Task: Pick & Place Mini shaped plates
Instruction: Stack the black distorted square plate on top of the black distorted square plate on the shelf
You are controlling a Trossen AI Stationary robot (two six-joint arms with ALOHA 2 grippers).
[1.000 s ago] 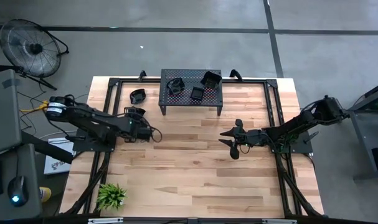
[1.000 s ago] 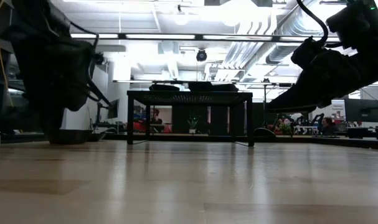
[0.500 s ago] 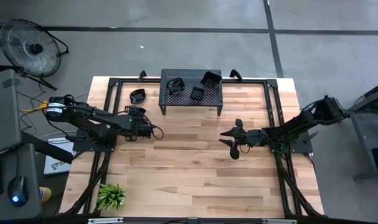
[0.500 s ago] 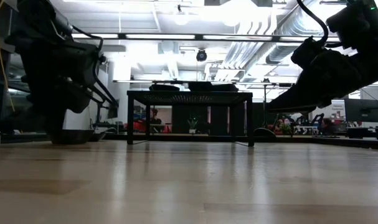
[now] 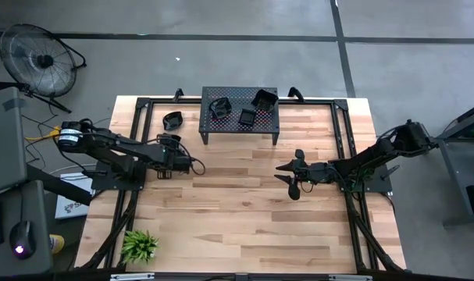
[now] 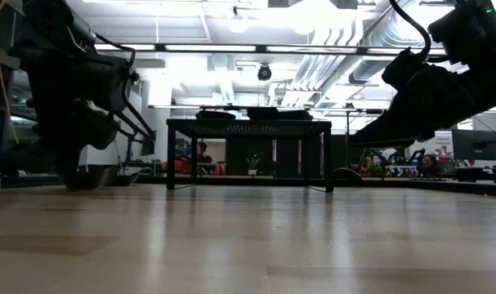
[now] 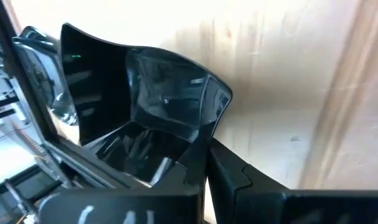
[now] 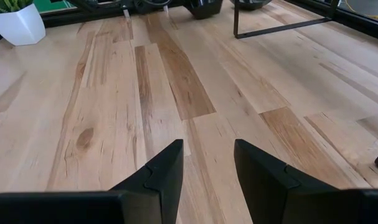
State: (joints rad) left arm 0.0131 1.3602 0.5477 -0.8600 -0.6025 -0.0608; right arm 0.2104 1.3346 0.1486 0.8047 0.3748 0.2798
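Note:
My left gripper point(image 5: 171, 145) is at the table's far left, shut on a glossy black square mini plate point(image 7: 167, 102). Another mini plate point(image 5: 172, 120) lies on the table just beyond it. Three more plates point(image 5: 247, 117) sit on top of the black perforated stand point(image 5: 240, 95) at the far middle. My right gripper point(image 5: 286, 178) hovers open over bare wood right of the table's centre, with nothing between its fingers point(image 8: 167, 168). My left gripper pinches the square plate's raised rim point(image 7: 204, 134) between its two fingers, at one side of the plate. The plate sits about level in the hold, its hollow side turned toward the wrist camera. Whether its lower edge touches the table I cannot tell.
A small green plant in a white pot point(image 5: 139, 246) stands at the near left corner. Black frame rails point(image 5: 140, 117) run along the table's far, left and right sides. Bare wood point(image 5: 237, 211) fills the middle and near part of the table.
My left arm has moved down slightly and its gripper has shut. My right arm has not moved.

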